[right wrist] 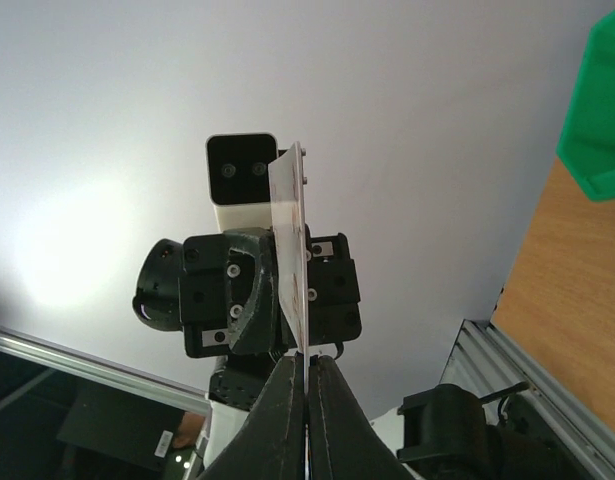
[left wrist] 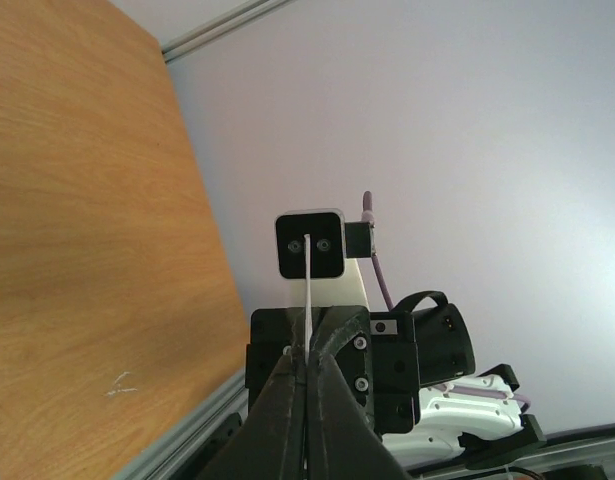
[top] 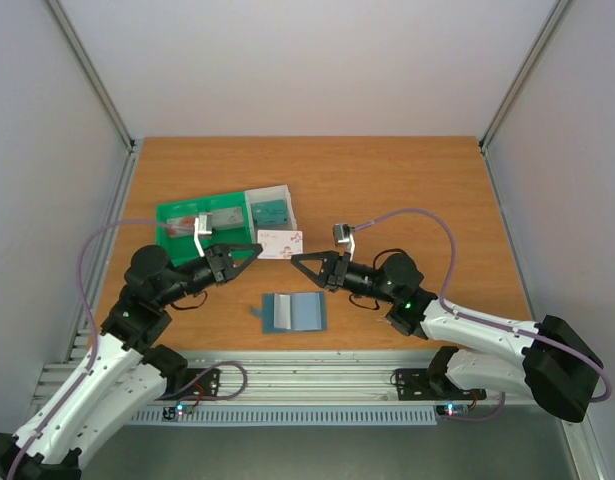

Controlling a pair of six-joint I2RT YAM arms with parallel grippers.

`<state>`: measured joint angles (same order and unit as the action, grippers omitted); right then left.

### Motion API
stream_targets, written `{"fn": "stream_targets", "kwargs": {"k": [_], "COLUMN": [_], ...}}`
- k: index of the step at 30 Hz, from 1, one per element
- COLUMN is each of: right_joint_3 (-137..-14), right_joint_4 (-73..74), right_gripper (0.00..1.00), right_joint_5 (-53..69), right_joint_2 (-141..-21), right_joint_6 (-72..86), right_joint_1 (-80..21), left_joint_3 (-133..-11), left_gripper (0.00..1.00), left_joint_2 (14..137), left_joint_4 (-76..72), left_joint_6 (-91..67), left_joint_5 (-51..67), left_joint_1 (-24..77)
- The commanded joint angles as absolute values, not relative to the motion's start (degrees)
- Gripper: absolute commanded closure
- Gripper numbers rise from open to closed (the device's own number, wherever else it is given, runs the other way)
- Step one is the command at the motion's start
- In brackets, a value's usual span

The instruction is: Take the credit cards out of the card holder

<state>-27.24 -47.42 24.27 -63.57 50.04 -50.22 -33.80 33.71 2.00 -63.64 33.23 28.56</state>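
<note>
Credit card (top: 280,243), pale, held above tabletop (top: 417,200), pinched at opposite ends by left claw (top: 258,246) and right claw (top: 294,258), both narrow on it. Card holder (top: 294,312) lies open below. Looks like handover: one claw should let go fully before other pulls, else card bends.

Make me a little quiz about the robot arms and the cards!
1. True or false: the card holder is folded shut.
2. The left gripper and right gripper meet at the white card. How many of them pinch it? A) none B) one C) both
3. Fill the gap: the teal card lies in the white ___ at the end of the green tray.

Key:
1. False, it lies open on the table.
2. C
3. bin
</note>
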Motion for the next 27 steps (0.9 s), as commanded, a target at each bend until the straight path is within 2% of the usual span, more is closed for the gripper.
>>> {"fn": "stream_targets", "kwargs": {"k": [1, 4, 8, 13, 16, 18, 22, 24, 27], "right_joint_3": [-26.3, -26.28, -26.11, -24.9, -24.59, -25.14, -29.15, -32.29, -37.05], "right_joint_4": [-50.27, -49.5, -47.8, -43.48, -37.95, -32.36, -14.77, -5.62, 6.61], "right_gripper": [0.99, 0.97, 0.87, 0.66, 0.46, 0.33, 0.17, 0.03, 0.01], "right_joint_5": [24.45, 24.58, 24.74, 24.85, 24.76, 24.47, 22.48, 20.7, 17.95], "right_joint_2": [-64.0, -63.67, -62.82, -60.15, -57.1, -54.55, -48.5, -45.82, -43.44], "right_joint_6": [50.93, 50.25, 48.97, 46.63, 43.07, 39.92, 31.41, 26.02, 18.69], "right_joint_1": [-49.68, -49.51, -49.33, -48.72, -48.52, -48.43, -48.42, -48.43, -48.43], "left_joint_3": [-33.57, -33.64, -33.79, -34.9, -36.38, -37.3, -39.62, -40.74, -42.59], "left_gripper": [1.0, 1.0, 1.0, 1.0, 0.99, 1.0, 0.99, 1.0, 1.0], "left_joint_2": [34.21, 34.07, 33.95, 35.05, 36.3, 37.34, 40.54, 42.27, 45.07], "left_joint_4": [-2.5, -1.49, 0.61, 4.01, 6.04, 7.24, 9.98, 10.29, 12.46], "left_joint_6": [-63.22, -62.61, -61.69, -59.82, -58.27, -57.03, -54.08, -52.68, -50.08], "left_joint_5": [35.16, 34.71, 33.49, 32.37, 31.42, 30.52, 28.28, 27.76, 26.38], "left_joint_1": [28.65, 28.63, 28.66, 28.65, 28.5, 28.19, 27.33, 26.61, 25.46]}}
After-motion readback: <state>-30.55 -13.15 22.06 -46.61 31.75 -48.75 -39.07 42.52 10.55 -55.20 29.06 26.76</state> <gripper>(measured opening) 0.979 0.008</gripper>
